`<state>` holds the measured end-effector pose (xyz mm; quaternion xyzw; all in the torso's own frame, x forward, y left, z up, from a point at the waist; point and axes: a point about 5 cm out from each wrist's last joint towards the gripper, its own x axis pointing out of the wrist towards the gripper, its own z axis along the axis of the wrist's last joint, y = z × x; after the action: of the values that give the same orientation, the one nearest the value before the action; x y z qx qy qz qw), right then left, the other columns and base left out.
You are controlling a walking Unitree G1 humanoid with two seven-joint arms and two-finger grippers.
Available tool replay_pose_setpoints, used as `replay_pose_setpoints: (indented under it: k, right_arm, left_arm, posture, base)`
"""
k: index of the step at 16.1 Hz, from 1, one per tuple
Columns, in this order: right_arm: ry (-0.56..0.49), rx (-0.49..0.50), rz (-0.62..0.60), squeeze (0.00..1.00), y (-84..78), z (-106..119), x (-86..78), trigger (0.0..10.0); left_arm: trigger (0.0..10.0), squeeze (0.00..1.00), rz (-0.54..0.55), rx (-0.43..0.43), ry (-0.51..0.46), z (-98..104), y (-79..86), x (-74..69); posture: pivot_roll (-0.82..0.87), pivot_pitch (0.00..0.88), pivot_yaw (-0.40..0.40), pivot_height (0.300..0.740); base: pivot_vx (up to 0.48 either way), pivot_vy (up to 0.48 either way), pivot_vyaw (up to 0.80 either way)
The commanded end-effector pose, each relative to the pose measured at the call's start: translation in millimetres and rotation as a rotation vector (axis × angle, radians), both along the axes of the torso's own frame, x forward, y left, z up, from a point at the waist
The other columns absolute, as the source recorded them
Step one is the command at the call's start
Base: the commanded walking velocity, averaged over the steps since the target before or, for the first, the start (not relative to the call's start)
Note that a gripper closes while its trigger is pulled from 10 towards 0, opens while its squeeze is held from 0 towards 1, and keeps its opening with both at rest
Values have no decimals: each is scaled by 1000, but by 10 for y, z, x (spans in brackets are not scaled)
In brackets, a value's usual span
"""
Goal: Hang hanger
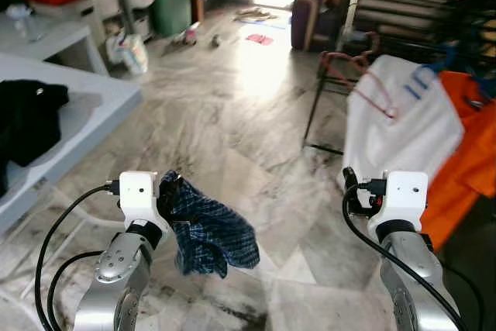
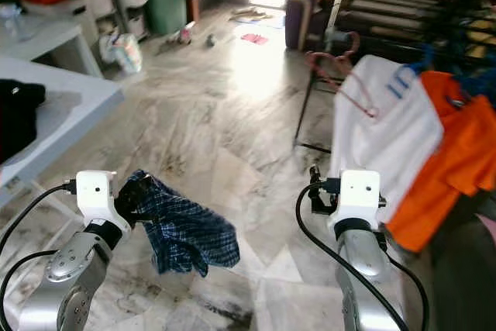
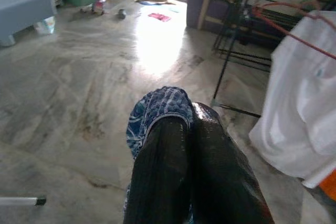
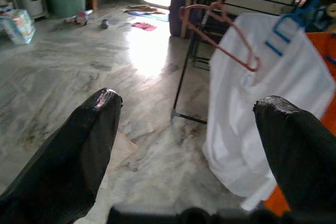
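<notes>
Two silver arms reach forward over the marble floor (image 1: 232, 114), both raised to about the same height. The left gripper (image 3: 191, 129) has its fingers pressed together on a blue plaid cloth (image 1: 209, 230), which droops below the wrist. The right gripper (image 4: 189, 129) is spread wide and holds nothing, aimed at the drying rack (image 1: 325, 91). A red hanger (image 4: 220, 40) hangs empty in front of a white shirt (image 1: 403, 122) hung on that rack, with a blue hanger (image 4: 289, 24) and an orange garment (image 1: 465, 160) beside it.
</notes>
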<state>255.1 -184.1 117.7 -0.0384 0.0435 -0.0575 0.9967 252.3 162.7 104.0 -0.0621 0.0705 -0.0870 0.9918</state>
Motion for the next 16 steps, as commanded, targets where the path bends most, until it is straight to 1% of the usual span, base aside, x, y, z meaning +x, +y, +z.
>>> replay_pose_setpoints:
  k: [1,10,14,15,16]
  right_arm:
    - [13,3,-3,0,2,-21,12,10000]
    - [14,-2,10,0,32,-23,50,10000]
    - [15,-1,4,0,32,-33,57,10000]
    - [17,4,-1,0,37,-59,59,10000]
    - [17,11,-5,0,46,-77,62,10000]
  left_arm:
    - [10000,0,-10,9,-18,37,1,17]
    - [10000,0,-26,25,-24,12,-38,6]
    - [10000,0,-13,43,-7,-11,-38,20]
    - [10000,0,-3,80,-7,-24,-17,20]
    - [10000,0,11,96,-7,-27,10,17]
  posture:
    - [-12,20,-38,740]
    - [-8,9,-50,740]
    - [-1,15,-46,740]
    - [13,10,-30,740]
    - [16,8,-28,740]
  base:
    - [401,262,0]
    - [402,261,0]
    - [392,0,0]
    - [0,0,0]
    - [0,0,0]
